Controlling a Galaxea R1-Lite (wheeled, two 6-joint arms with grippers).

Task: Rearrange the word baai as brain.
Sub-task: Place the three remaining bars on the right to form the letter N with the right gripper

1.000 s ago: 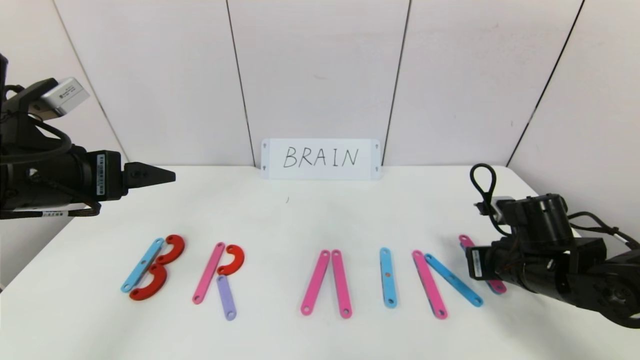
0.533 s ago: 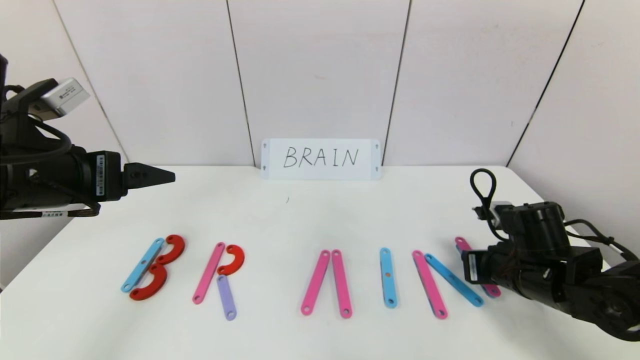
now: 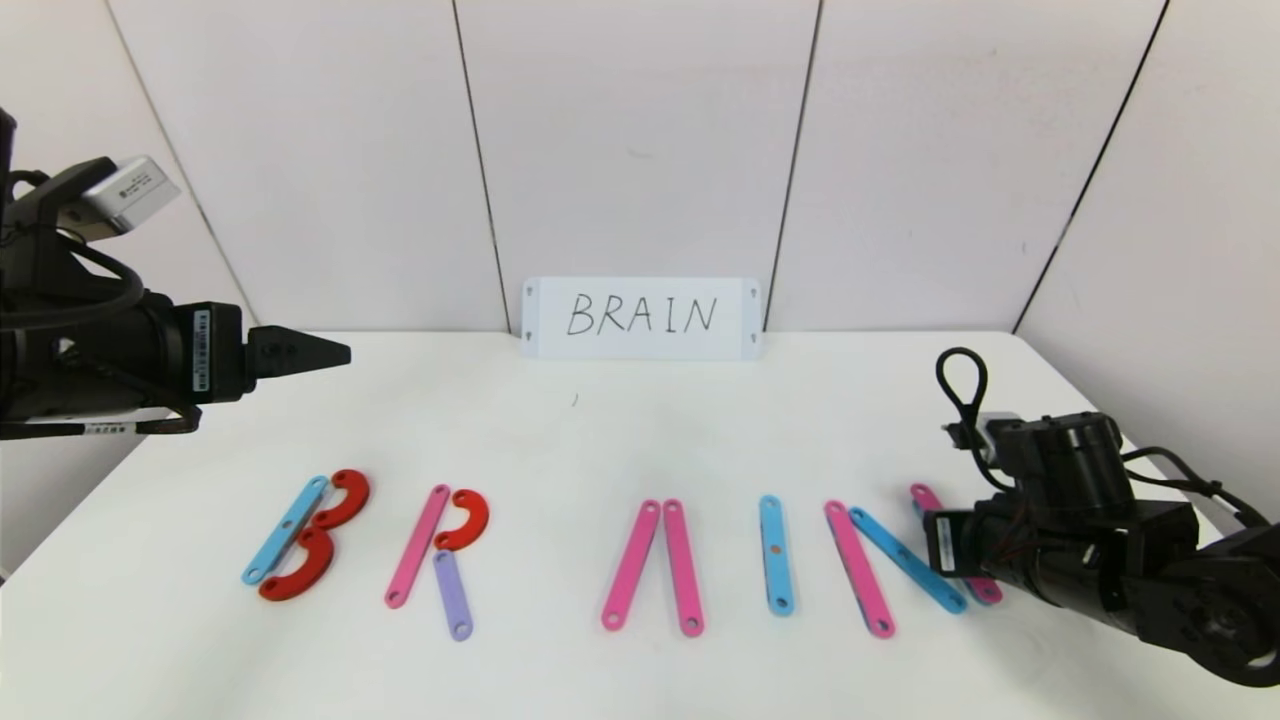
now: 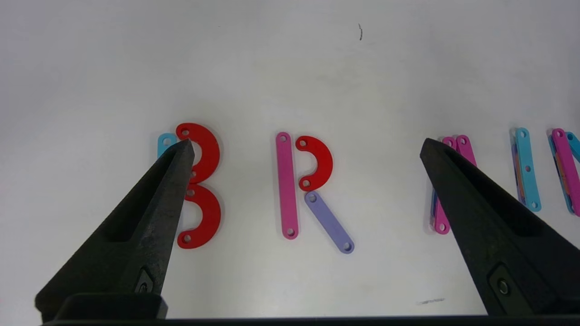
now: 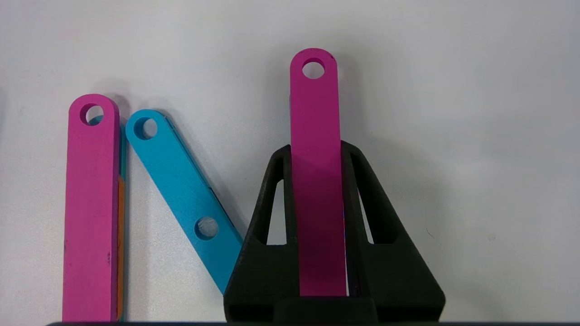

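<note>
The row of plastic letters lies across the white table: a B (image 3: 305, 535) of a blue strip and two red curves, an R (image 3: 440, 550), two leaning pink strips (image 3: 655, 565) and one upright blue strip (image 3: 775, 555). At the right end a pink strip (image 3: 858, 568) and a slanted blue strip (image 3: 905, 558) lie together. My right gripper (image 5: 316, 151) is shut on another pink strip (image 5: 315, 113), low over the table just right of the blue one. My left gripper (image 3: 320, 352) hangs open, high above the table's left side, over the B and R.
A white card (image 3: 641, 317) with handwritten BRAIN leans on the back wall. The table's right edge (image 3: 1150, 460) runs close behind my right arm. Bare table (image 3: 640, 430) lies between the card and the letters.
My right gripper has shifted a little left and toward the front with the pink strip, bringing it closer to the slanted blue strip. The left arm has not moved.
</note>
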